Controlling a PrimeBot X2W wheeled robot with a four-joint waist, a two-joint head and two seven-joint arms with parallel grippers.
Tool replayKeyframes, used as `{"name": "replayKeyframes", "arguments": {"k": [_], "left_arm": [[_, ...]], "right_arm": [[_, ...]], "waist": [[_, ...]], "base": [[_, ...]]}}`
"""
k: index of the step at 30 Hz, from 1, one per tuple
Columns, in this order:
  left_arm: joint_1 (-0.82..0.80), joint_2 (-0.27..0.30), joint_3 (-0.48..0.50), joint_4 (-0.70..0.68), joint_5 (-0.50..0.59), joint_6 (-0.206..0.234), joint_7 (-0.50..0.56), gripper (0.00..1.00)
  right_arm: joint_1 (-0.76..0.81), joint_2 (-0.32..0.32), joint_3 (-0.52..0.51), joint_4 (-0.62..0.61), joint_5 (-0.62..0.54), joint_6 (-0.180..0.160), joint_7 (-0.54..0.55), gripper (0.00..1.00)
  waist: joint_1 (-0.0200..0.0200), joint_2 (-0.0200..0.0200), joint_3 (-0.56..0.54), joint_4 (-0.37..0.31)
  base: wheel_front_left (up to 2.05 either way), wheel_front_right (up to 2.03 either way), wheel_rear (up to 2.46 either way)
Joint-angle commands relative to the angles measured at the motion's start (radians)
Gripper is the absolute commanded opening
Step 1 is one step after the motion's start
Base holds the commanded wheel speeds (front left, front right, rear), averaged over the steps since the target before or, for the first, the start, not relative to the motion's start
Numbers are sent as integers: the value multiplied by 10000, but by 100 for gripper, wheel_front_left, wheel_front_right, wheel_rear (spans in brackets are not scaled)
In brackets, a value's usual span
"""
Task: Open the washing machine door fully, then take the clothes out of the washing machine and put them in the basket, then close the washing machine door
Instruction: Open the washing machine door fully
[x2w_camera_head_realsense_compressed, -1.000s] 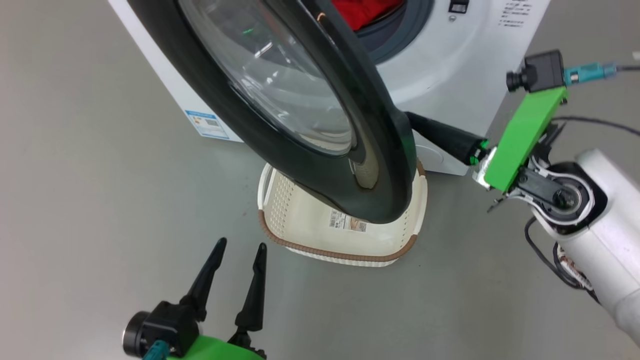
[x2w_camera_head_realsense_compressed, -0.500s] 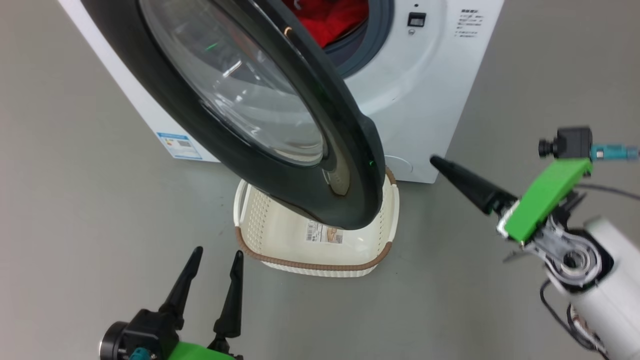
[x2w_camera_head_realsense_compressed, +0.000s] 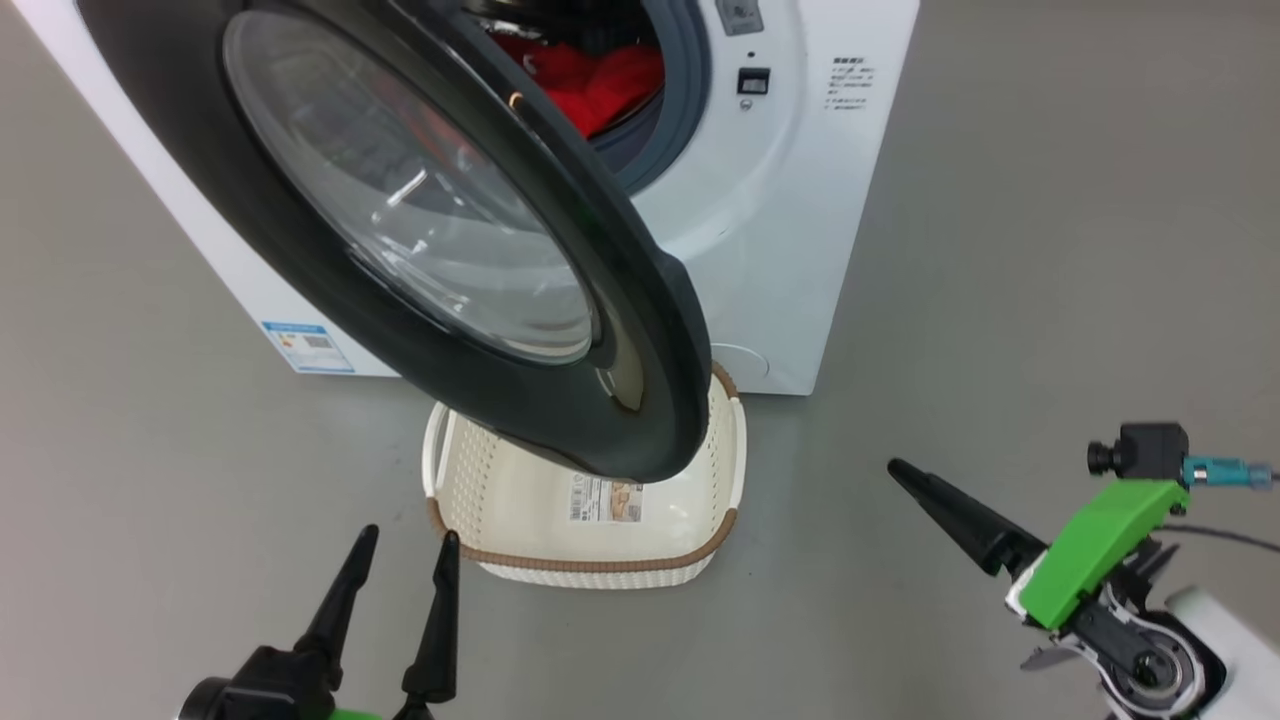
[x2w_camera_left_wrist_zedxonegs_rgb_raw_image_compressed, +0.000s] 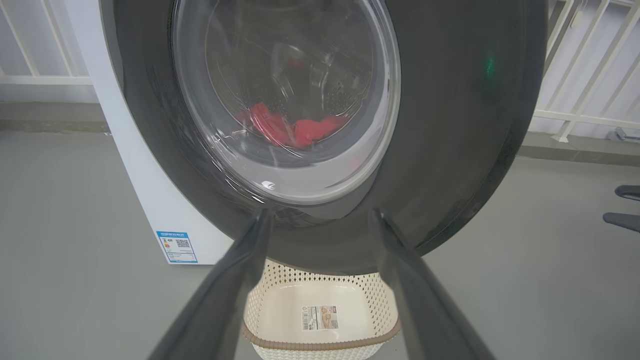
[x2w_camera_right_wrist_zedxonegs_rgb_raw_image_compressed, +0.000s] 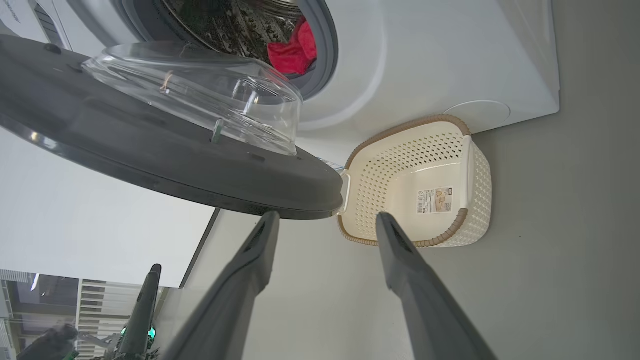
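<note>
Left of the basket and nearer the robot, the left gripper hangs with its fingers apart, holding nothing. The washing machine door stands swung out, its black rim overlapping the basket's far side in the head view. Directly behind the basket stands the washing machine, the red clothes lying in its drum. Right of the basket, the right gripper has its fingers spread, clear of the door and gripping nothing.

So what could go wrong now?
The washing machine door is only partly open and hangs over the basket, so clothes pulled out might land on it or the floor. Reaching into the drum could also bump the door and swing it.
</note>
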Motion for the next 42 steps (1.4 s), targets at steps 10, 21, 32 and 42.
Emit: {"name": "replayKeyframes", "arguments": {"k": [10, 21, 32, 42], "left_arm": [[234, 110, 589, -99, 183, -112, -120, 100], [341, 110, 754, 15, 214, -155, -120, 100], [235, 110, 957, 3, 162, -107, -120, 100], [195, 110, 1001, -54, 183, -78, -120, 100]], "right_arm": [[1208, -740, 337, -236, -1349, 77, -2287, 100], [1418, -986, 1285, 553, -2997, 77, -4088, 100], [2528, 501, -2408, 364, -6823, 77, -4175, 100], [3599, 1944, -4359, -598, -9904, 77, -4176, 100]], "waist": [[-1, -1, -380, -484], [-1, -1, -432, -880], [-1, -1, -266, -1052], [-1, -1, -286, -954]], "base": [[0, 0, 0], [0, 0, 0], [0, 0, 0], [0, 0, 0]]}}
